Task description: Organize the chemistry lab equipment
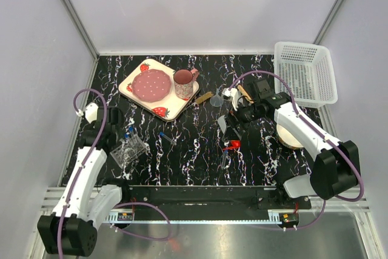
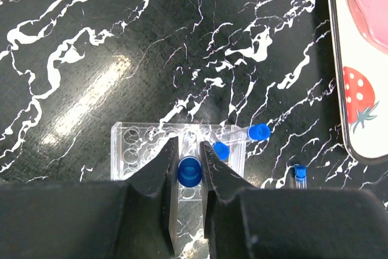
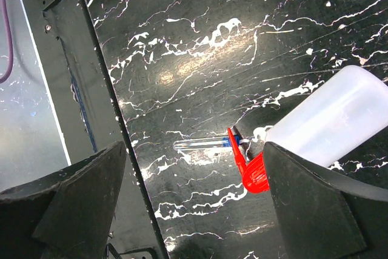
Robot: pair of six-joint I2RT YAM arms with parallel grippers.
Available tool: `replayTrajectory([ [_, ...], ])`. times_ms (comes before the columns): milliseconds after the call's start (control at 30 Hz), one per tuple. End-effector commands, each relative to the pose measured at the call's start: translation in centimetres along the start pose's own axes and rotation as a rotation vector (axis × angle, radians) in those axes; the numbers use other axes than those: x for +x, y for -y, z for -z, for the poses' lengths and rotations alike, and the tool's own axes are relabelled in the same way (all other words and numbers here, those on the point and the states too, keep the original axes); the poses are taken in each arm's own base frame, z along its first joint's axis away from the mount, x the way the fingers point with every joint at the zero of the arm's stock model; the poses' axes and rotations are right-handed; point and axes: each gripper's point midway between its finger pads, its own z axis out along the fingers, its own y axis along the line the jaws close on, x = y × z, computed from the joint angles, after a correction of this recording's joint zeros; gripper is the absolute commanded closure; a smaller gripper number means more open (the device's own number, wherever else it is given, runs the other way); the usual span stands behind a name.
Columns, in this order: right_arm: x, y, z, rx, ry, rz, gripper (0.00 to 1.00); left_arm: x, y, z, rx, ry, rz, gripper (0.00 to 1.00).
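Note:
My left gripper [image 2: 189, 145] is shut on a blue-capped tube [image 2: 190, 171] and holds it upright over the clear plastic tube rack [image 2: 130, 150]. Two more blue-capped tubes [image 2: 222, 150] lean in the rack's right end, and another [image 2: 299, 174] lies on the table to its right. In the top view the rack [image 1: 130, 148] sits at the left. My right gripper [image 3: 195, 150] is wide open above a tube [image 3: 203, 144] lying on the table. The translucent red-capped squeeze bottle [image 3: 330, 116] lies below its right finger. A clear funnel [image 1: 216, 99] and wooden-handled tools [image 1: 204, 97] lie mid-back.
The strawberry-print tray [image 1: 162, 111] with pink plate and mug [image 1: 183, 84] is at back left. A white basket [image 1: 306, 72] stands at back right. A cream bowl [image 1: 290, 139] sits under my right arm. A loose tube [image 1: 168, 138] lies mid-table.

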Motion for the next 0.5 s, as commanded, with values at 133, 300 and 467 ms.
replayTrajectory([
  [133,-1.1,-0.4,0.7,-0.01,0.056,0.037,0.0,-1.0,1.5,-1.8,0.065,-0.005,0.005,0.93],
  [300,-0.9,-0.3,0.5,-0.012,0.047,0.031,0.0,0.1,1.3,-2.6,0.076,-0.046,0.009,0.93],
  [467,-0.9,-0.3,0.4,-0.018,0.05,0.026,0.0,0.6,1.1,-2.8,0.075,-0.067,0.007,0.93],
])
